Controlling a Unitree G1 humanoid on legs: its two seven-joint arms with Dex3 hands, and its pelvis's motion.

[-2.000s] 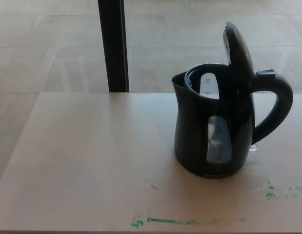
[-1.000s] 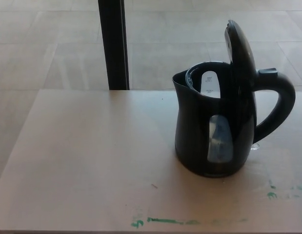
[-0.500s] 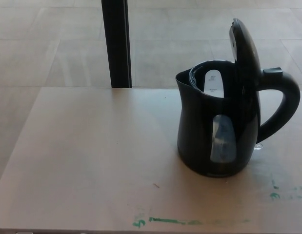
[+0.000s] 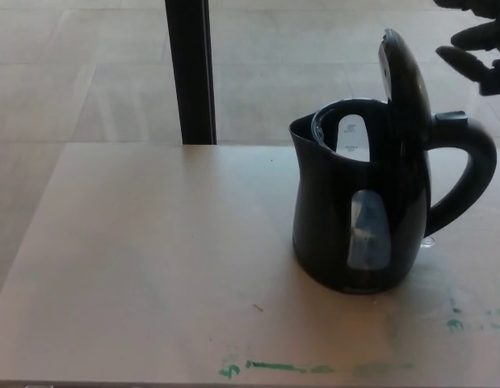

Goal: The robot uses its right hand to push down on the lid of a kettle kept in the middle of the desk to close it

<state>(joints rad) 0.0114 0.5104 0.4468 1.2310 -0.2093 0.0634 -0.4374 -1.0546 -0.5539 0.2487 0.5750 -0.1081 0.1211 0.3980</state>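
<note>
Black: 1 kettle, lid upright; 1 right hand top right, fingers seemingly spread, empty.

I get soft, even daylight, brightest on the floor beyond the surface. The kettle reads nearly as a silhouette, casting a faint shadow. Everything looks slightly soft and washed out; no harsh glare.

Before me lies a pale wooden desk. A black kettle stands on its right half. Green paint smears mark the near edge.
</note>
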